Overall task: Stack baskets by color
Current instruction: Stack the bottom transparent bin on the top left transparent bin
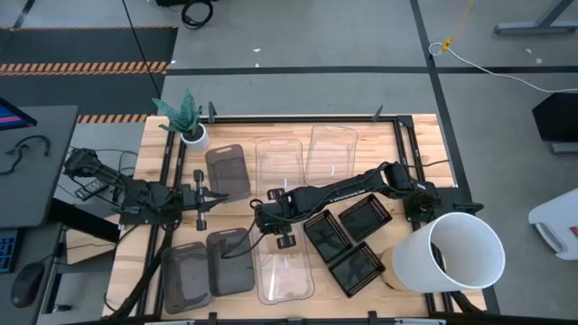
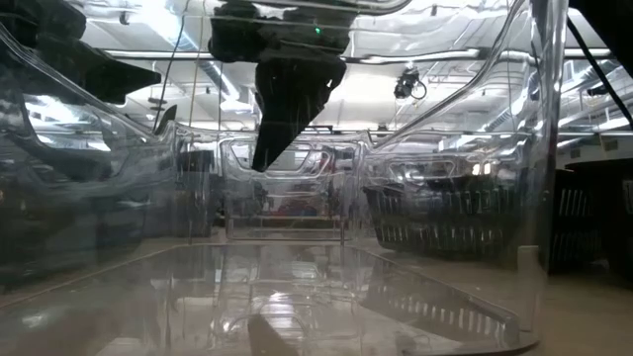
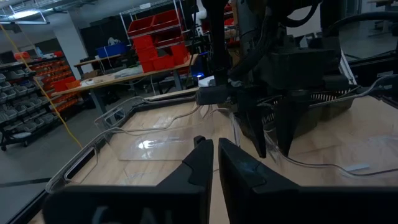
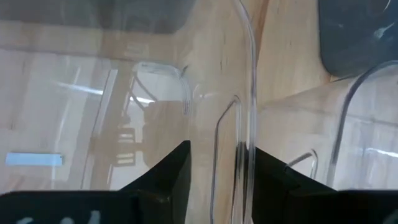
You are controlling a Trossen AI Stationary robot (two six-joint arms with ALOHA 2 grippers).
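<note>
**Right pincer straddles the wall of a clear basket**

A grey workshop floor with cables and striped tape surrounds the wooden surface (image 1: 149, 226); the left wrist view looks past it to shelving with red bins (image 3: 152, 40). A white plant pot (image 1: 193, 135) sits at the surface's far left corner and a large white bucket (image 1: 456, 253) stands upright at the near right.

Taking the bucket as landmark: 3 black mesh baskets (image 1: 348, 239) lie just to its left, each turned at a slant. Further left, 1 clear basket (image 1: 285, 271) lies with its long axis running near to far. Beyond it, 2 more clear baskets (image 1: 307, 158) lie side by side, the same way round. Farthest from the bucket are 3 smoky grey baskets: 2 near the front edge (image 1: 209, 271) and 1 toward the plant pot (image 1: 228, 170), all long axis near to far.

The right pincer (image 1: 282, 236) reaches across from the bucket side to the far end of the near clear basket. Its fingers (image 4: 168, 174) stand partly apart with the basket's end wall, by the handle cut-out, between them; I cannot tell whether they press on it.

The left pincer (image 1: 200, 217) hangs over the gap between the grey baskets, fingers (image 3: 199, 165) narrowed almost together, holding nothing.
</note>
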